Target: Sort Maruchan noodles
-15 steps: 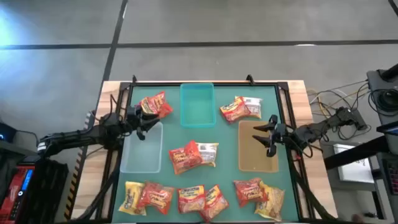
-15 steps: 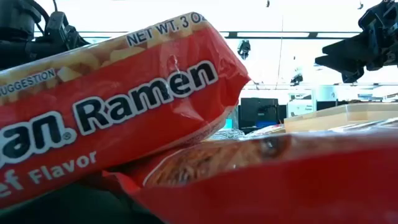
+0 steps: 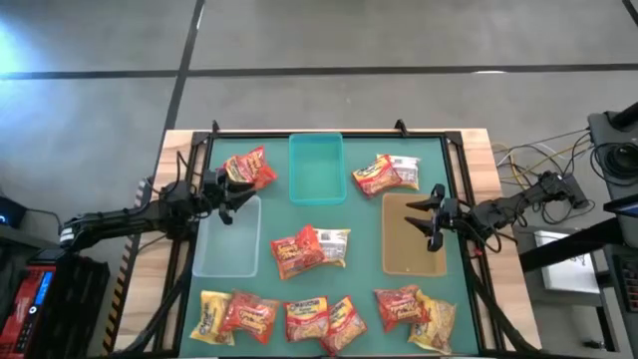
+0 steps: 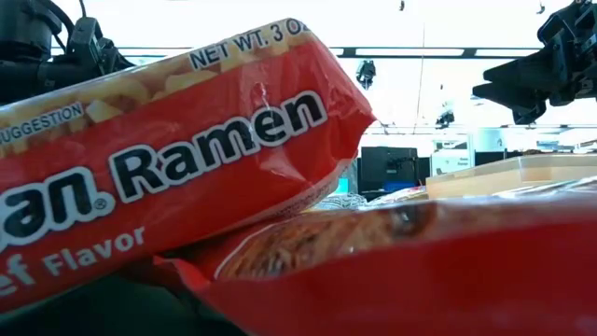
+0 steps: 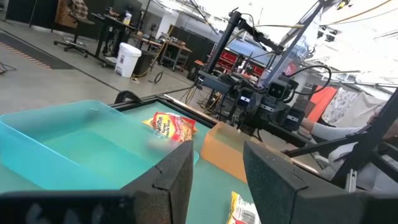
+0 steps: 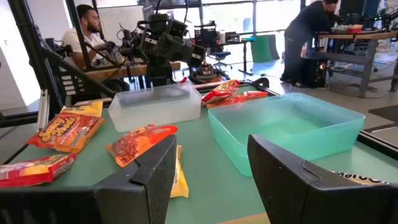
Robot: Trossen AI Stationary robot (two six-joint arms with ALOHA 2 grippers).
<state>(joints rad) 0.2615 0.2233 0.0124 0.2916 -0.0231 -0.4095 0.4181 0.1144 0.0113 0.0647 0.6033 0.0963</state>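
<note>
Maruchan noodles (image 3: 311, 247) lay scattered across the green surface (image 3: 364, 219), none yet binned, nothing having shifted in the last half-second: left tool (image 3: 228, 202) over the clear bin (image 3: 227, 249) and right tool (image 3: 432, 215) over the tan bin (image 3: 411, 249) both hung spread, holding nothing.

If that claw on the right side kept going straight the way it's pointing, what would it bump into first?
Probably the teal bin: the right gripper, its fingers apart and empty, looks straight at that bin's near wall. Depth is uncertain, and it may hover high enough to pass above the rim.
</note>
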